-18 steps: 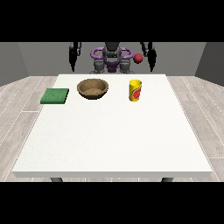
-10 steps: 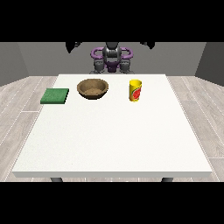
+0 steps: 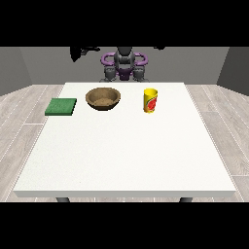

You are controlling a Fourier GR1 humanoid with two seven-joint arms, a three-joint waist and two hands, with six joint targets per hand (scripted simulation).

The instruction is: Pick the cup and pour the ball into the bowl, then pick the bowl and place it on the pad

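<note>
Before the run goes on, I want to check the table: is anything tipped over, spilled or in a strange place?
Nothing stands out. The yellow cup stands upright, the wooden bowl sits level beside it, and the green pad lies flat near the table edge. No spill shows.

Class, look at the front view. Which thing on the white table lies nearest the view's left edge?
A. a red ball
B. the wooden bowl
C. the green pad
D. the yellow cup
C: the green pad lies flat at the table's far left, with the wooden bowl to its right and the yellow cup further right still.
</note>
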